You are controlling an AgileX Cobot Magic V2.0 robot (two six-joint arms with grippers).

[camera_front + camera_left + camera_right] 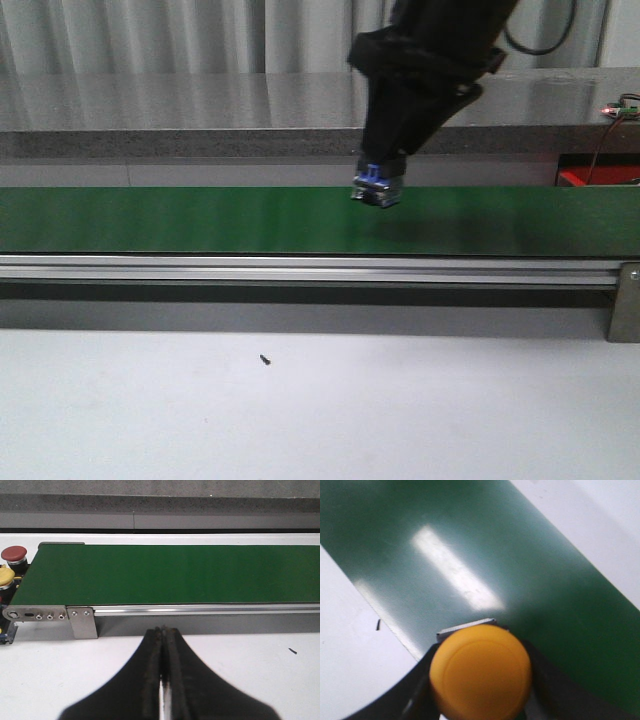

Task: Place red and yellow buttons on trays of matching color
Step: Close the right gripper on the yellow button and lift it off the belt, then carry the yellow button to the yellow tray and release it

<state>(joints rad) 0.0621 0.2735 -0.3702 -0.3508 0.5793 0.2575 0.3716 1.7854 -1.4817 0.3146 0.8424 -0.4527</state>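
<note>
yellow button [480, 672] in right jaws

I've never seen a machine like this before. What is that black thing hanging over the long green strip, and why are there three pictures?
It is a robot with two arms, and each picture comes from a different camera. The front view looks across a white table at a long green conveyor belt. The black right arm hangs over the belt, and its gripper pinches something.

The right wrist view comes from a camera on that arm, and it shows what is held: a round yellow push button, lifted above the belt.

The left wrist view comes from the other arm. Its black gripper is closed and holds nothing. At the belt's end sit a red mushroom-shaped button and a yellow one. A tiny dark speck lies on the table.
</note>
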